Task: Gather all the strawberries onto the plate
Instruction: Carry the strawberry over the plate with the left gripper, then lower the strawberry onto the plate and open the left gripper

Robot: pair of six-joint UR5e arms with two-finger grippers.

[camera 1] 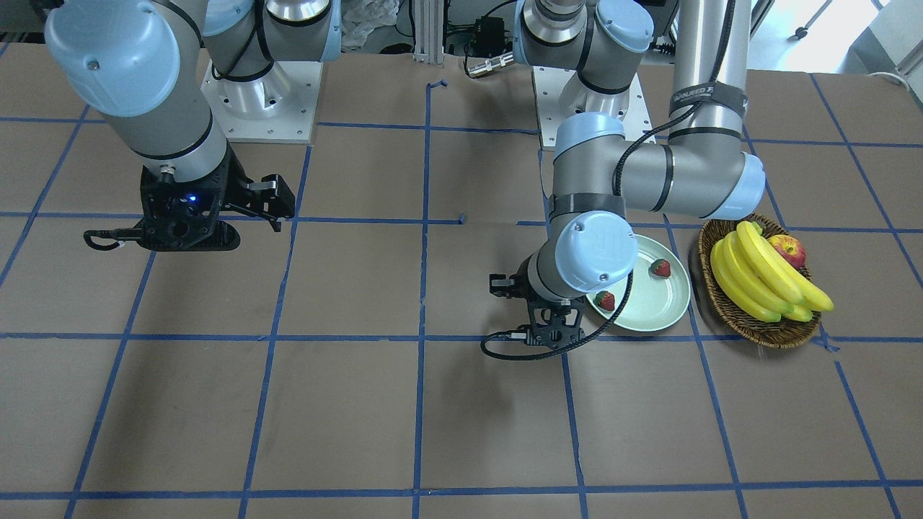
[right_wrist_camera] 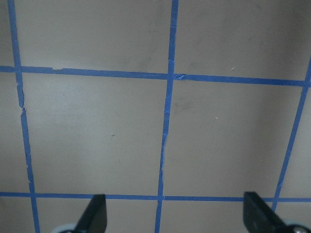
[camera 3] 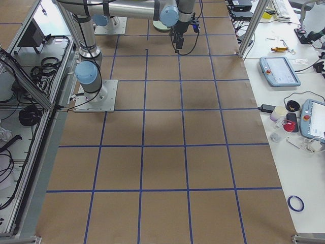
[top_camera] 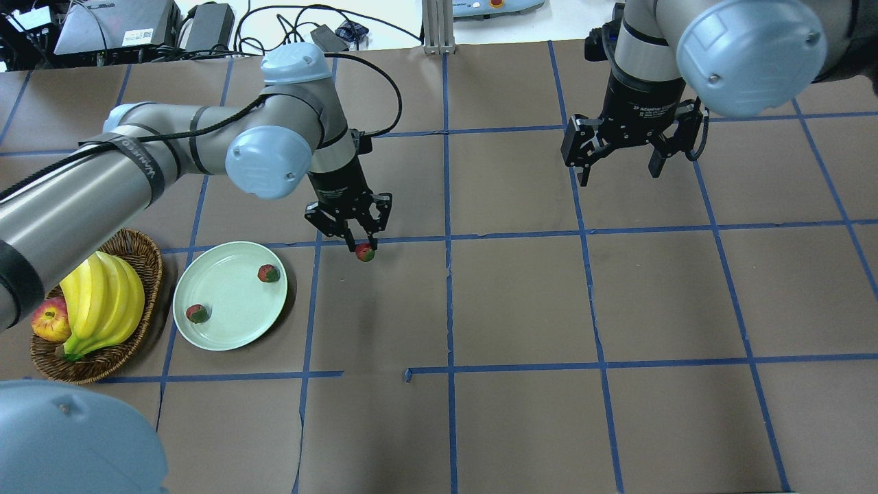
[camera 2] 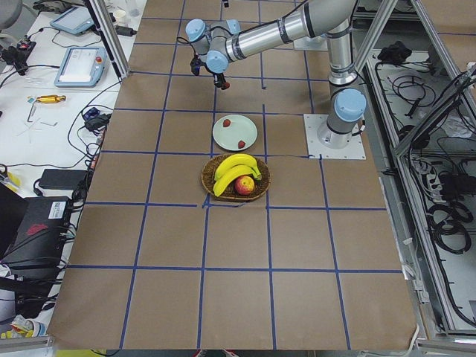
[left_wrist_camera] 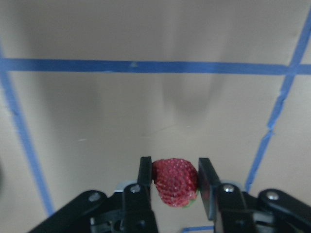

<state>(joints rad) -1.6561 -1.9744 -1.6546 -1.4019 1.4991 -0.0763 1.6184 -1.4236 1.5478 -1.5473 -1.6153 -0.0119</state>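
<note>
Just beyond the plate's rim, above the brown table, the left gripper hangs with its fingers drawn narrowly together on a strawberry. The wrist view shows the red berry pinched between both pads. The plate lies near it, apart, with one blue tape line between them. A second strawberry lies in the plate toward the gripper, and a third strawberry lies by the opposite rim. Just beside the plate stands a wicker basket with bananas and an apple. Seen from the front, the left arm's wrist joint covers part of the plate and hides the gripped berry. The right gripper hangs well apart, spread wide, holding nothing.
</note>
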